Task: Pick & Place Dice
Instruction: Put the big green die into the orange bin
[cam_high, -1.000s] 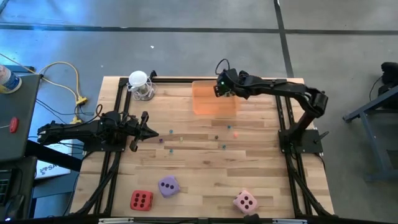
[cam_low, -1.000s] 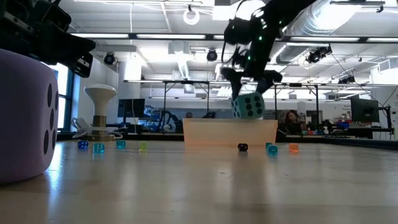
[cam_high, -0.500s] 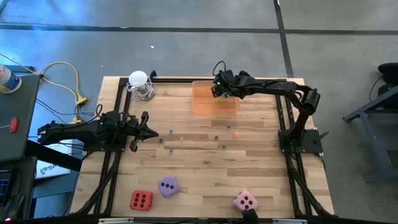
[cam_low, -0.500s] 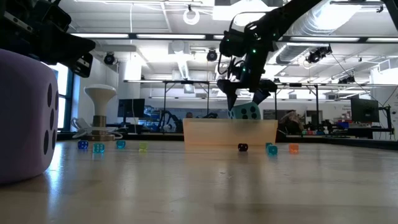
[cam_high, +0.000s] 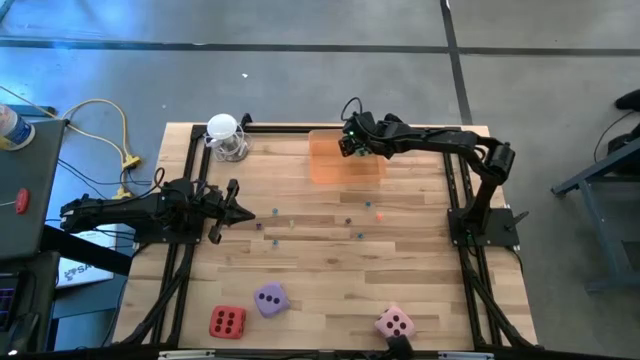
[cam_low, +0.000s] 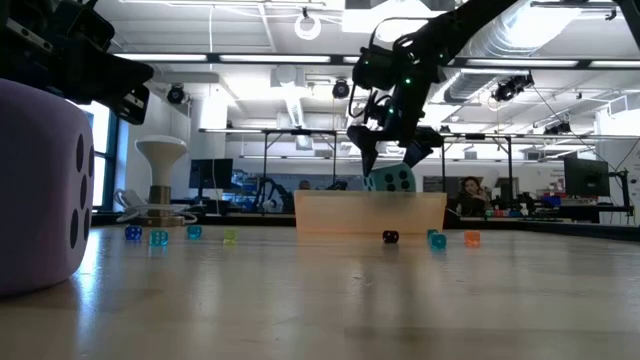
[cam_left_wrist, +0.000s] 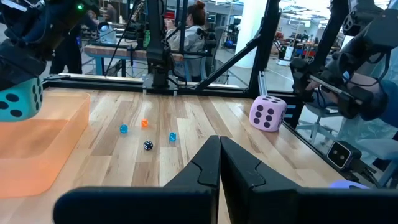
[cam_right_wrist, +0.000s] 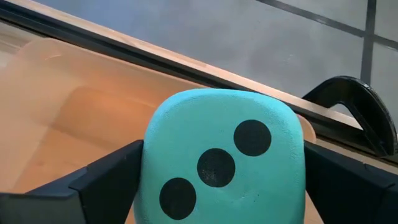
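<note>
My right gripper (cam_low: 392, 160) hangs over the orange tray (cam_high: 345, 165) at the table's far edge, open around the teal die (cam_right_wrist: 221, 155). In the low view the teal die (cam_low: 390, 180) shows half above the tray's near wall (cam_low: 370, 212). The purple die (cam_high: 270, 299), the red die (cam_high: 227, 322) and the pink die (cam_high: 394, 323) sit on the wood near the table's near edge. My left gripper (cam_high: 245, 212) waits shut at the table's left middle, above the wood. My right gripper has let go of the teal die between its two fingers, one finger (cam_right_wrist: 93, 183) beside each of two opposite side faces (cam_right_wrist: 152, 162). The fingers come from above, pointing down. The three-pip face looks up at the wrist camera. The tray wall hides the die's lower part, so I cannot tell whether it rests on the tray floor.
Small coloured beads (cam_high: 360, 236) lie scattered across the table's middle. A white stand with a round top (cam_high: 226, 135) is at the far left corner. Black frame rails run along both sides of the table. People sit in the room beyond the far edge.
My right gripper has come down with the teal die, shifting slightly to the left. The die has gone from hanging clear above the tray wall to sitting half behind it. In the last half second it has kept still.
</note>
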